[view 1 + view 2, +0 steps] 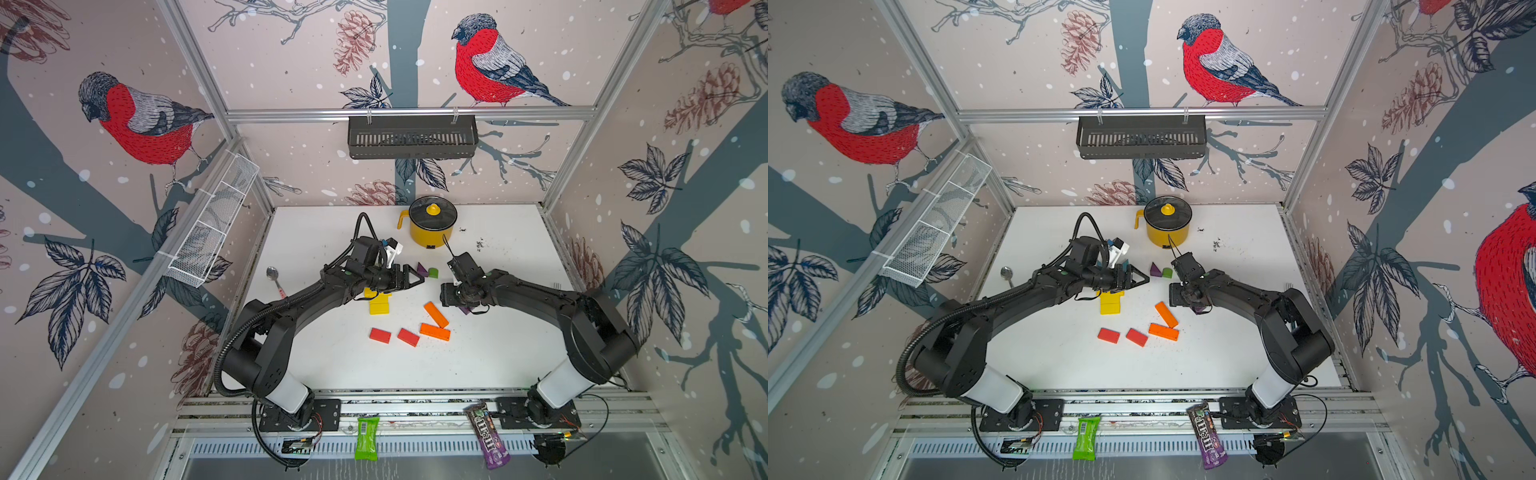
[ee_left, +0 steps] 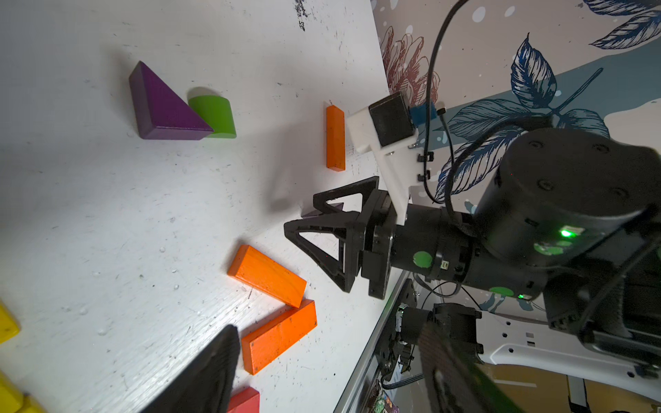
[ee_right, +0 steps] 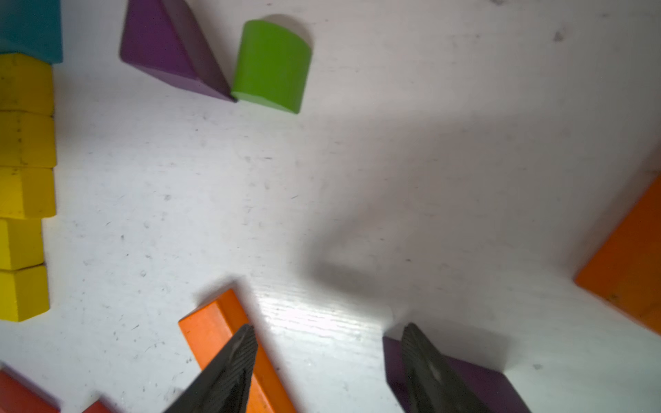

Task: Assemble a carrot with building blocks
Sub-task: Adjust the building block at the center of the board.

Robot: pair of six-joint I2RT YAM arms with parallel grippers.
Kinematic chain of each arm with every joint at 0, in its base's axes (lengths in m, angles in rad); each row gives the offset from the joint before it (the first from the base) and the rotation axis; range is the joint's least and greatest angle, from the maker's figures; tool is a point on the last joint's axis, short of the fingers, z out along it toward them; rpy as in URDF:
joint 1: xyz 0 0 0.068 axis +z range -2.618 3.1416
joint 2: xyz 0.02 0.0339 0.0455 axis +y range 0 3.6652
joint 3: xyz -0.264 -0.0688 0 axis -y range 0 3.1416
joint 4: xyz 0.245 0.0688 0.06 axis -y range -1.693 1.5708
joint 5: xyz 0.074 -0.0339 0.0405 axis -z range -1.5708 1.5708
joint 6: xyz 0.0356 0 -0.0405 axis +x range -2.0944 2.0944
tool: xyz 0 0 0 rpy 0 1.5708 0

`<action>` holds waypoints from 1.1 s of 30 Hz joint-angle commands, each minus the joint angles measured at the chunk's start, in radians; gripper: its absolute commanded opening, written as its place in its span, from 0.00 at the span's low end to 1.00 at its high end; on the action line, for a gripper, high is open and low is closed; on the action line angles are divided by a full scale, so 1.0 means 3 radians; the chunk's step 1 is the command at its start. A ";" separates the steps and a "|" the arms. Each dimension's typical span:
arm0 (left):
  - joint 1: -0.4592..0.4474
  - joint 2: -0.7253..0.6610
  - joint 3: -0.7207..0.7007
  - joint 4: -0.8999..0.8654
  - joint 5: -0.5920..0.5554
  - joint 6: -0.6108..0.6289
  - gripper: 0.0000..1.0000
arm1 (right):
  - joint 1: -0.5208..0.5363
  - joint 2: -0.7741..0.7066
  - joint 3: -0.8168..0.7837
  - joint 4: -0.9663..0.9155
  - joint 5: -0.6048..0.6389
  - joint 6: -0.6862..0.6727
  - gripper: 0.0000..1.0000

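The right gripper hung low over the table. Its jaws were partly apart and held nothing, and bare tabletop showed between them. One finger sat over the end of an orange block. The other sat over a purple triangle, which lay under that fingertip and reached out past it. Ahead of the tips and well apart from them, a far purple triangle touched a green piece. A second orange block lay off to the side, beyond the finger over the purple triangle.

The left gripper hovered above the yellow blocks. In the left wrist view its jaws stood apart and empty. The yellow blocks formed a row with a teal block at one end. Two red blocks lay loose, well apart from both grippers.

The step in hand looked like a pick by the right arm, with most pieces not yet placed. Whether it was after the orange block or the purple triangle could not be told, since neither sat in the gap. The next move would call for a sideways shift to centre one block between the fingers. The fingers would then need squaring to two flat sides, because a triangle's slanted faces could squirt out. After that the gripper could lower and close.
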 commanded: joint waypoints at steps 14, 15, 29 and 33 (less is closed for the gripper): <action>-0.0008 0.0034 0.0010 0.0069 0.0008 0.0005 0.79 | 0.0003 -0.0309 -0.0134 -0.0427 0.0765 0.0432 0.87; -0.0010 0.0042 0.0011 0.0074 0.0014 -0.0007 0.79 | -0.0007 -0.0289 -0.0145 -0.0409 0.0717 0.0421 0.88; -0.0006 0.0058 0.0002 0.0082 0.0019 -0.0018 0.79 | -0.0079 -0.0168 -0.0233 -0.0248 0.0603 0.0621 0.82; -0.0009 0.0042 0.0003 0.0086 0.0015 -0.0013 0.79 | -0.0079 -0.0166 -0.0305 -0.0187 0.0580 0.0672 0.76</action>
